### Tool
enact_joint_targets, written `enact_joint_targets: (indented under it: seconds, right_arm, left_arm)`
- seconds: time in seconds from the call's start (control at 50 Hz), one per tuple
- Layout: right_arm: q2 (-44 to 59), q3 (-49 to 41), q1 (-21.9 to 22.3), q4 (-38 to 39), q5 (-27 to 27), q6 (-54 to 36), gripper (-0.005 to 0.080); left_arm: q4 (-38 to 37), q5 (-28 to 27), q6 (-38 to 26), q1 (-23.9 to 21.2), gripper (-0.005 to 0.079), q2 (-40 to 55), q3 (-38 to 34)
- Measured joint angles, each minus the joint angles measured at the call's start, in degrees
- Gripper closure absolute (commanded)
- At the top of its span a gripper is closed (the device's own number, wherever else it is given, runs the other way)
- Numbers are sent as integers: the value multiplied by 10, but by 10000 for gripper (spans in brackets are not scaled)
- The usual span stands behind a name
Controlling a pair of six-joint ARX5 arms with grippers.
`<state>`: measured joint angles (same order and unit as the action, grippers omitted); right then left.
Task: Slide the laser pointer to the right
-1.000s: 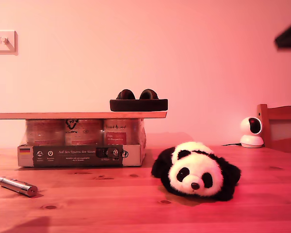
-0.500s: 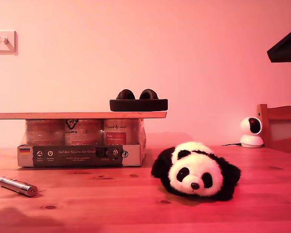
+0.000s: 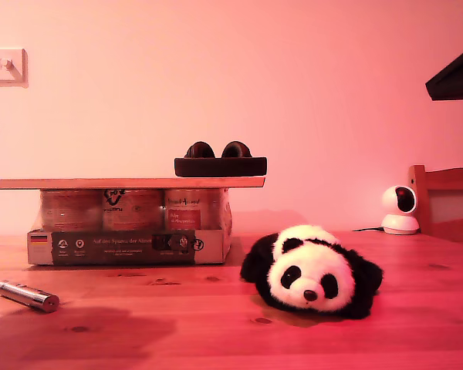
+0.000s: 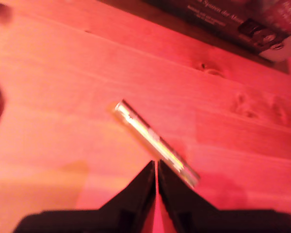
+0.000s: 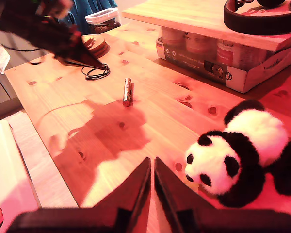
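The laser pointer (image 3: 27, 296) is a slim silver cylinder lying on the wooden table (image 3: 177, 331) at the exterior view's lower left. In the first wrist view the laser pointer (image 4: 155, 143) lies just beyond my first gripper (image 4: 156, 164), which hovers above it, shut and empty. My second gripper (image 5: 152, 160) is also shut and empty, high above the table and far from the laser pointer (image 5: 127, 91). The second wrist view shows the first arm (image 5: 58, 34) hanging over the table beyond the pointer.
A plush panda (image 3: 312, 271) lies right of centre in the exterior view. A box of jars (image 3: 131, 231) behind the pointer carries a plank (image 3: 100, 183) with headphones (image 3: 220, 160). A small white camera (image 3: 400, 208) and a chair (image 3: 447, 200) stand at the exterior view's right. A black cable (image 5: 94, 72) lies beyond the pointer.
A broad shadow has spread over the table beside the laser pointer, and a dark blur has appeared at the exterior view's left edge. A dark arm part shifted slightly at that view's upper right. The pointer has not moved.
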<state>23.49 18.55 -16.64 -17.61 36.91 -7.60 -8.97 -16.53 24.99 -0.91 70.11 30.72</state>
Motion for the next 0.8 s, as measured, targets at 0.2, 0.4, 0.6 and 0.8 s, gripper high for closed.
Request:
enact_joint_targets:
  seconds: [0.2, 0.4, 0.6, 0.8]
  right_arm:
    - [0, 0, 0, 0, 0, 0, 764]
    - [0, 0, 0, 0, 0, 0, 764]
    - [0, 0, 0, 2, 0, 0, 764]
    - [0, 0, 0, 8, 0, 0, 764]
  left_arm:
    - [-4, 1, 18, -9, 762, 66, 35]
    - [-27, 1, 30, -21, 762, 115, 88]
    - [-101, 15, 33, -21, 762, 176, 144]
    - [-169, 26, 23, -21, 762, 214, 183]
